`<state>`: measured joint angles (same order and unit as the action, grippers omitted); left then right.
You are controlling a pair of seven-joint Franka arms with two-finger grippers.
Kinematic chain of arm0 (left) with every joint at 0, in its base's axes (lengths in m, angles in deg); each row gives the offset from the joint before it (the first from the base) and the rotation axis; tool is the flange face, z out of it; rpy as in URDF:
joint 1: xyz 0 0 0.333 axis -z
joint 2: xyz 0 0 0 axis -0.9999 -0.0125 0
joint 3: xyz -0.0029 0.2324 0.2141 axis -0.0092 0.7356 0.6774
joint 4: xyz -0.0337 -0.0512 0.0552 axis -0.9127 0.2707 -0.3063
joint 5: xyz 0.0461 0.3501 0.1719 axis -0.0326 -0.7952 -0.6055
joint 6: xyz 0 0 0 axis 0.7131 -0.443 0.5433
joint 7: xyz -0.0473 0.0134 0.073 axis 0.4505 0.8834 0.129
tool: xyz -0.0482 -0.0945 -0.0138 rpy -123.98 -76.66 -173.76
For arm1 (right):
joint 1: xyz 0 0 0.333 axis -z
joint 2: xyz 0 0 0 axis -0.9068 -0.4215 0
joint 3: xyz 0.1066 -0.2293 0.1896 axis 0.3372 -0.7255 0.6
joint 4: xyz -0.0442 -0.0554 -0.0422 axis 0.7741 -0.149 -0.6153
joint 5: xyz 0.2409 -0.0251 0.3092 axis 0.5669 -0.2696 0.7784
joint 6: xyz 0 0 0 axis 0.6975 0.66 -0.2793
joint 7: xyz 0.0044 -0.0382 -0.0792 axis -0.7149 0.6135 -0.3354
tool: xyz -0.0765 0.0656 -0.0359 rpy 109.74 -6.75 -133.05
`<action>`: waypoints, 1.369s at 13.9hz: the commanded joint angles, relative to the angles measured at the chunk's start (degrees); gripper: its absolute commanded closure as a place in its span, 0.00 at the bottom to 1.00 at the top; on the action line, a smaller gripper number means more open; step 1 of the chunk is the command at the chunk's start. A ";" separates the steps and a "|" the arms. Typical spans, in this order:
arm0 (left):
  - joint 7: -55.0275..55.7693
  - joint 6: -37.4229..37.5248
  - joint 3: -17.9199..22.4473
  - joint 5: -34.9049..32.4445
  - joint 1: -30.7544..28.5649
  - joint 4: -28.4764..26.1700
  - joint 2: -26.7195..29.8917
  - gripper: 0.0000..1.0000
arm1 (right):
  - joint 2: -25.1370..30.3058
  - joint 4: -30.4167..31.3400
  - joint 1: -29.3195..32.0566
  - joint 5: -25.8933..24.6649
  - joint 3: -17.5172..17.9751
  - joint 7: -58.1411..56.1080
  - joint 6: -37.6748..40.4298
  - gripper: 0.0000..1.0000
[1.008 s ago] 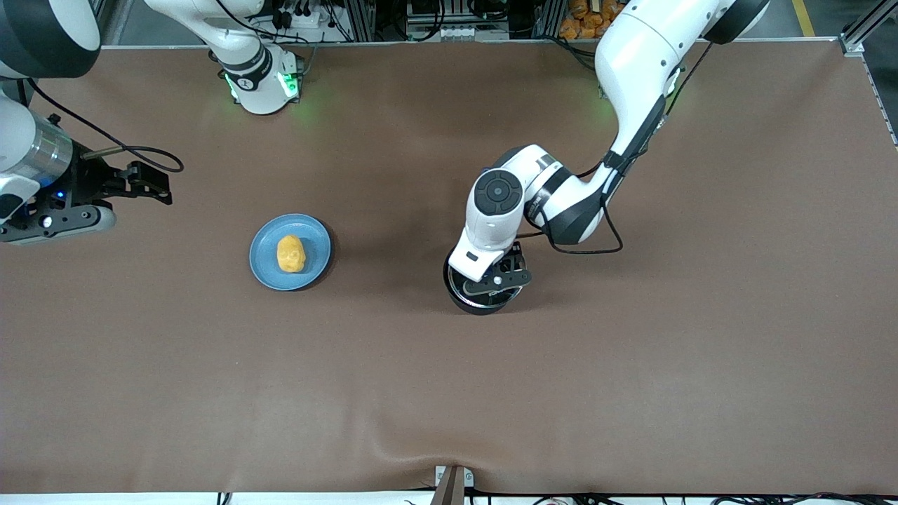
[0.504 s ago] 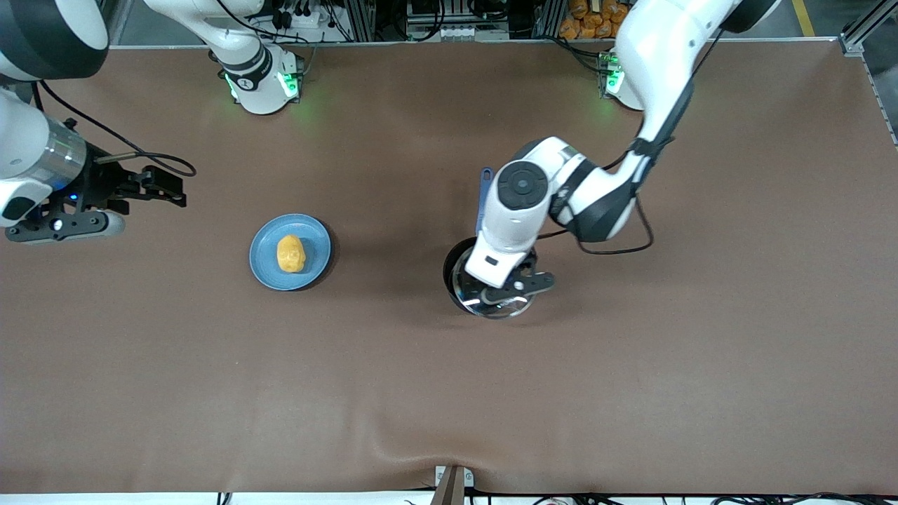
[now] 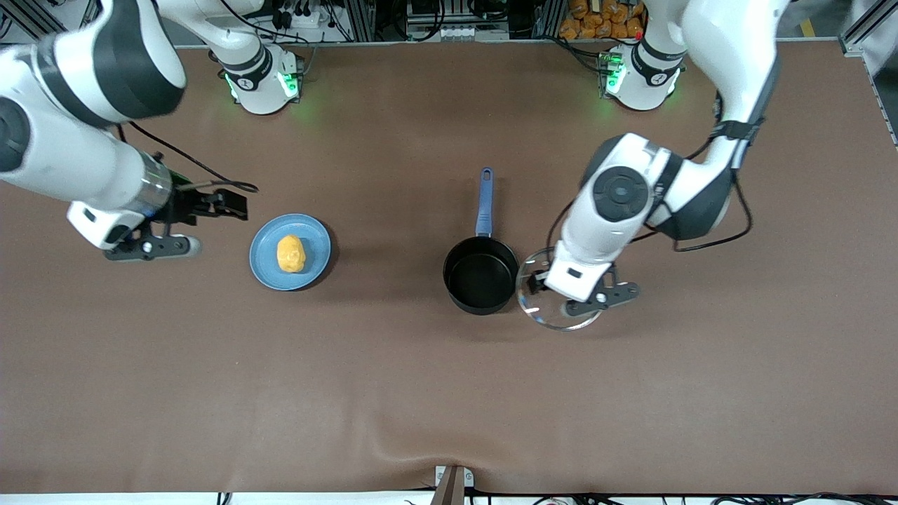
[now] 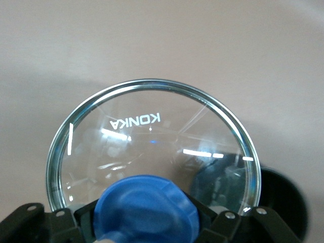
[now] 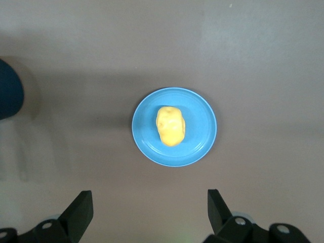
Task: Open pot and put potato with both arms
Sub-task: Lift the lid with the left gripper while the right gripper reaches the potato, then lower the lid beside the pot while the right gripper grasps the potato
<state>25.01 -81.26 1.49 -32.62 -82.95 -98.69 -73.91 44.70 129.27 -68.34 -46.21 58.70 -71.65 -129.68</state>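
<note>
Pot (image 3: 481, 282) sits uncovered near table centre, black inside, nothing in it. Its blue handle (image 3: 484, 202) points toward the robot bases. In the left wrist view only a dark edge of the pot (image 4: 283, 202) shows, seen past the lid's rim.

Left gripper (image 3: 588, 298) hangs over the table just beside the pot, toward the left arm's end. Fingers pinch the blue knob (image 4: 147, 207) of the glass lid (image 3: 558, 298). Lid (image 4: 152, 152) is clear w/ metal rim, "KONKA" printed on the glass. Lid rim is close beside the pot rim in front view; it's held up in the air.

Potato (image 3: 290, 254) lies on the blue plate (image 3: 270, 270), well apart from the pot, toward the right arm's end. Yellow-orange, lumpy, approx centred on plate. Right wrist view shows same: potato (image 5: 170, 125) in middle of plate (image 5: 147, 139).

Right gripper (image 3: 151, 245) hovers over bare table beside the plate, toward the right arm's end, not touching plate or potato. Fingers (image 5: 80, 208) spread wide, nothing between them; wrist cam looks straight down at the plate.

Table (image 3: 449, 393) covered w/ brown mat.
</note>
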 commanded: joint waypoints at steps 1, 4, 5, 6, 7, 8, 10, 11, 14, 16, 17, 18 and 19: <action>-6.39 -3.31 -8.05 1.03 -12.79 -11.73 7.64 0.81 | 2.46 9.13 -1.29 1.07 -0.26 1.22 -7.28 0.00; -13.94 -5.43 -15.36 0.95 -25.20 -17.63 9.41 0.80 | 2.29 16.86 -2.26 0.90 -0.26 1.05 -17.29 0.00; -16.49 -7.00 -15.90 0.95 -27.41 -19.21 9.42 0.79 | 2.02 18.98 -2.53 0.72 -0.26 0.96 -20.37 0.00; -18.08 -9.28 -15.90 0.77 -28.48 -20.97 9.33 0.75 | 1.67 20.48 -2.70 -0.06 -0.26 0.96 -22.23 0.00; -19.32 -12.00 -15.82 0.34 -29.79 -22.55 8.81 0.75 | 1.15 21.28 -2.62 -1.99 -0.26 0.96 -23.55 0.00; -20.81 -14.55 -15.73 0.16 -31.11 -23.79 8.02 0.75 | 0.45 22.50 -2.44 -2.79 -0.26 1.04 -25.48 0.00; -22.75 -18.60 -15.55 -0.11 -32.96 -26.08 6.61 0.76 | -1.74 25.05 -2.26 -2.97 -0.34 1.04 -31.53 0.00; -23.10 -19.06 -15.47 -1.76 -33.14 -26.43 5.56 0.76 | -3.15 25.85 -2.26 -2.97 -0.35 0.96 -34.17 0.00; -22.50 -20.11 -14.76 -6.95 -33.93 -26.35 1.69 0.76 | -5.88 26.91 -1.65 -3.41 -0.52 0.34 -37.54 0.00; -22.40 -21.69 -13.02 -10.37 -33.85 -26.26 -0.51 0.76 | -7.46 27.70 -1.65 -3.41 -0.52 0.34 -39.72 0.00; -22.14 -22.39 -12.66 -12.22 -33.85 -26.18 -1.82 0.76 | -7.91 28.40 -1.91 -3.41 -0.52 0.34 -41.48 0.00; -21.97 -23.53 -12.22 -13.63 -34.02 -26.00 -3.14 0.76 | -8.43 28.75 -1.83 -3.50 -0.52 0.25 -42.45 0.00; -21.88 -24.67 -11.17 -14.34 -33.85 -25.91 -4.02 0.76 | -8.96 28.84 -1.91 -3.41 -0.52 0.25 -43.16 0.00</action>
<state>2.36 -103.56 -10.40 -44.24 -116.37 -125.07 -76.23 35.95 156.64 -70.50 -48.89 57.88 -71.26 -170.18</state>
